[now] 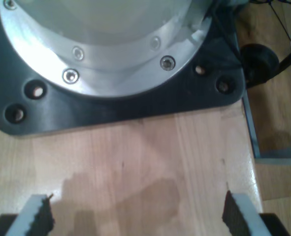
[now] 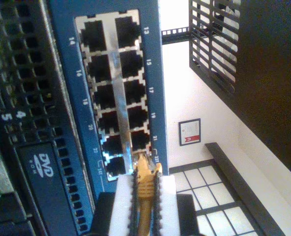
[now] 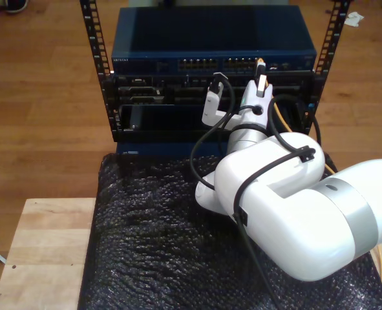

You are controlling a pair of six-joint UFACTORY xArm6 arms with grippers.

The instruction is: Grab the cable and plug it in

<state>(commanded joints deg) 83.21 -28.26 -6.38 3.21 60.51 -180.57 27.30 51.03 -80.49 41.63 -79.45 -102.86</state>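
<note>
Second wrist view — my second pincer (image 2: pixel 144 196) is closed on the cable (image 2: pixel 144 187), its white pads pressing either side of the orange-yellow boot. The clear plug at the tip sits right at the port block of the blue network switch (image 2: pixel 64 78), at the end of the block nearest the pincer, by the ports numbered 21 to 24. Whether the plug is seated or just touching the opening, I cannot tell.

Exterior view — the same arm reaches to the switch (image 3: pixel 145 61) in the rack (image 3: pixel 113 97), and the cable (image 3: pixel 279 115) trails down beside the white arm.

First wrist view — my first pincer (image 1: pixel 138 214) is wide open, holding nothing, serrated fingertips (image 1: pixel 39 214) well apart above a wooden tabletop (image 1: pixel 135 157), near a black base plate (image 1: pixel 115 105) carrying a silver flange.
</note>
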